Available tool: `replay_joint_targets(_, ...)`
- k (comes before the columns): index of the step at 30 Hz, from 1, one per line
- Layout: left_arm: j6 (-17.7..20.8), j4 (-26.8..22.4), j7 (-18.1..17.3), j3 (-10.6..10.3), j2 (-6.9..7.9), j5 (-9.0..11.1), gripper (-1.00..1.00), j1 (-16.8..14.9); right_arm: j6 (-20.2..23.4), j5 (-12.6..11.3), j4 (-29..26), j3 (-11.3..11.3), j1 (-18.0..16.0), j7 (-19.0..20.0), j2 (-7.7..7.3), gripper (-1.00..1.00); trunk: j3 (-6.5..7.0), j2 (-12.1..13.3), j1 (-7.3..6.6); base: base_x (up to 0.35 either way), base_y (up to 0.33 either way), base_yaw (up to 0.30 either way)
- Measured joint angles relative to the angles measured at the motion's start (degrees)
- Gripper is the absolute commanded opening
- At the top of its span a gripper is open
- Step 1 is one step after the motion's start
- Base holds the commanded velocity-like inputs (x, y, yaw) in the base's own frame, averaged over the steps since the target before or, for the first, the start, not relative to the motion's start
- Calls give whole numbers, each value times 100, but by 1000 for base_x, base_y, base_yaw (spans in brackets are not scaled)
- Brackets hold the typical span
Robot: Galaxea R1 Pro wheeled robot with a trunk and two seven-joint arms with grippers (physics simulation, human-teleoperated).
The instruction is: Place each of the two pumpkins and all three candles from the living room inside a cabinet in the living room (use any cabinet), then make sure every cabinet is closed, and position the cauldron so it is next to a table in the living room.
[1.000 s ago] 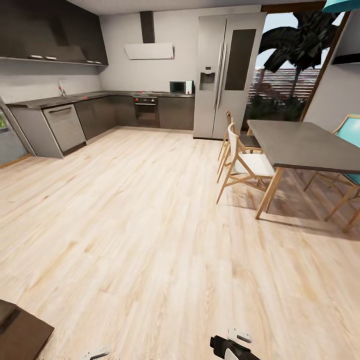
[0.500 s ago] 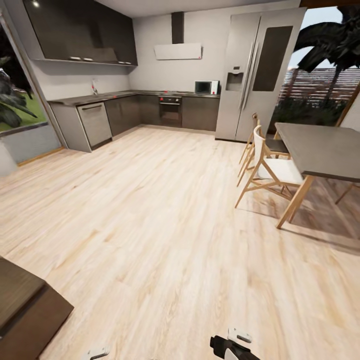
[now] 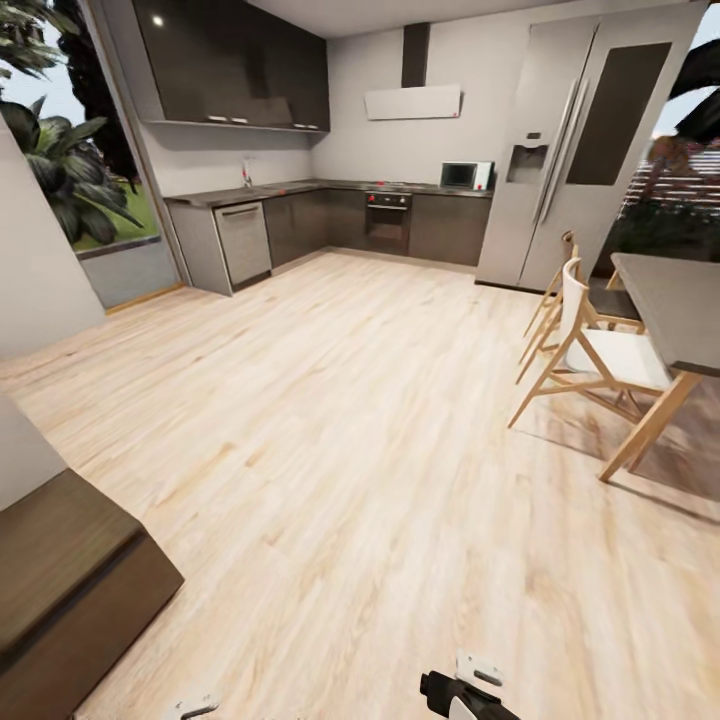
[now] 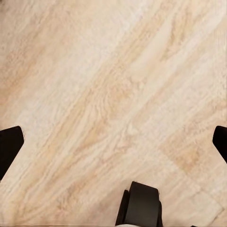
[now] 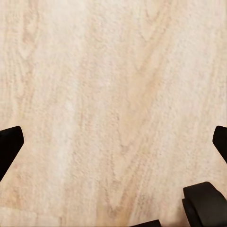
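both sets of fingers point(image 4: 10, 146) point(image 5: 9, 142) spread empty over floor point(image 3: 330, 450), probably cabinet point(image 3: 60, 570) at left.

A low cabinet point(image 3: 70, 590) sits at the near left, the kitchen counter point(image 3: 300, 190) runs along the far wall with the fridge point(image 3: 590, 150) at its right end, and nearer on the right two chairs point(image 3: 590, 340) stand left of the table point(image 3: 670, 300).
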Motion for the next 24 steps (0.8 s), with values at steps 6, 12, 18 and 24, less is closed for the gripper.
replay_joint_targets(6, -4, 0, 0, 0, -2, 0, 100, 0, 0, 3, 0, 0, 0, 0, 0, 100, 0, 0, 0, -28, 0, 291)
replay_joint_targets(12, -7, 0, 0, 8, -14, 0, 100, 0, -13, 4, -5, -10, 0, 13, -9, 100, 53, 119, -65, -2, 0, 291)
replay_joint_targets(18, -3, 0, 0, 9, -20, 1, 100, 0, -25, 5, -9, -17, -1, 23, -15, 100, 161, 359, -197, 0, 0, 188)
replay_joint_targets(24, 0, 0, 0, 9, -25, 6, 100, 0, -26, 5, -9, -17, -2, 18, -15, 100, 269, 600, -329, 0, 0, 18)
